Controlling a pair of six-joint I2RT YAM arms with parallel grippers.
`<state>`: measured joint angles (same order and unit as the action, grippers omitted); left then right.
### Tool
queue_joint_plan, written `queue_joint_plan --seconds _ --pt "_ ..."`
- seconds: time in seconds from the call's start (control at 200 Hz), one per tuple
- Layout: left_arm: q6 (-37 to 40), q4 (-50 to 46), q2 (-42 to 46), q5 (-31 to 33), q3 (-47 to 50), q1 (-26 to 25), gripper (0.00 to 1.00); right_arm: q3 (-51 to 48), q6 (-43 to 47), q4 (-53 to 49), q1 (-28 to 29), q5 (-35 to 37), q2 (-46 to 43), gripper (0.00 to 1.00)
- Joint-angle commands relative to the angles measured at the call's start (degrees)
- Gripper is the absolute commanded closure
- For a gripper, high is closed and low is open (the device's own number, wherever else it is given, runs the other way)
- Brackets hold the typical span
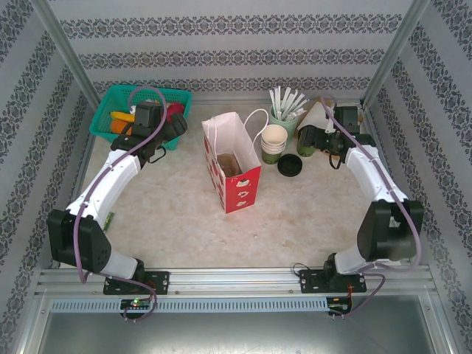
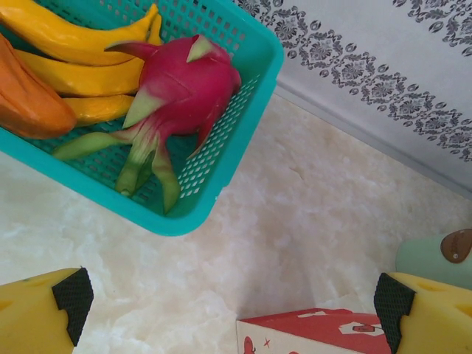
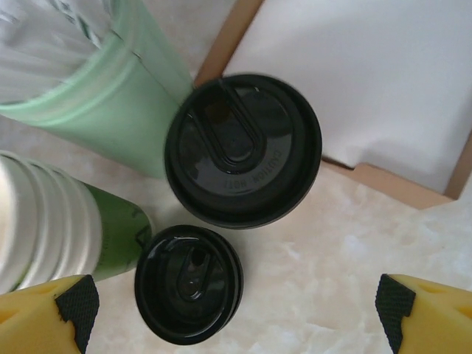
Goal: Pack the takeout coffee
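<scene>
Found the right gripper (image 3: 234, 308) with its jaws spread wide, clamped on nothing. Saw directly beneath it, through the right wrist camera, the takeout coffee (image 3: 243, 151) as a round black lid facing up, with the cup body hidden under that lid. Placed it on the table just beside the pale green holder (image 3: 110, 96), with a white box (image 3: 354, 81) edged in brown on its other side. Noted a loose black lid (image 3: 188, 284) lying near the coffee but apart from it, close to the stack of cream cups (image 3: 44, 221) with a green cup at its base.

Found the left gripper (image 2: 232, 299) likewise gaping and gripping nothing, hanging over bare table (image 2: 295, 221) next to the teal basket (image 2: 243, 88). Counted in that basket yellow bananas (image 2: 74, 44), a pink dragon fruit (image 2: 181, 88) and an orange fruit (image 2: 22, 103).

Saw from above the red-and-white paper bag (image 1: 234, 177) standing upright, mouth open, mid-table between the two arms. Located the cup stack, the holder of white sticks (image 1: 287, 99) and the loose lid to the bag's right — the coffee outside the bag, over on that far right side.
</scene>
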<state>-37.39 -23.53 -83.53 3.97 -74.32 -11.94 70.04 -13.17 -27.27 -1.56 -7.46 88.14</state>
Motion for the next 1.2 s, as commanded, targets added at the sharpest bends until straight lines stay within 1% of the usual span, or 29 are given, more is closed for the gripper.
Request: queue_joint_plan --seconds 0.0,0.115,0.265,0.435,0.59,0.739,1.004,1.194 --pt "-0.21 1.02 0.78 2.4 -1.32 -0.38 0.0 2.39 1.67 -0.19 -2.14 -4.42 4.55 0.02" --pt "-0.56 0.42 0.74 2.14 -1.44 -0.4 0.0 2.76 0.84 2.25 -3.15 -6.92 7.41 0.02" --pt "-1.35 0.0 0.44 1.8 -1.4 -0.37 0.0 5.72 3.74 2.05 -3.18 -9.64 11.95 0.02" --pt "-1.36 -2.32 -0.33 1.74 -2.96 -0.36 0.0 6.38 3.94 4.93 -3.15 -9.12 14.04 0.02" --pt "-0.96 -3.62 -0.61 1.79 -3.79 -0.36 0.0 9.2 4.47 3.7 -3.09 -7.14 17.23 0.02" --pt "-0.93 -4.23 -0.52 1.79 -3.9 -0.39 0.0 11.02 4.53 3.82 -3.09 -9.94 19.31 0.02" --pt "-0.58 -4.59 -0.61 1.75 -3.9 -0.36 0.0 13.72 4.96 3.27 -3.05 -11.81 21.35 0.02" --pt "-0.25 -5.03 -0.7 1.67 -3.9 -0.36 0.0 15.19 4.3 2.08 -2.92 -11.15 22.74 0.02"
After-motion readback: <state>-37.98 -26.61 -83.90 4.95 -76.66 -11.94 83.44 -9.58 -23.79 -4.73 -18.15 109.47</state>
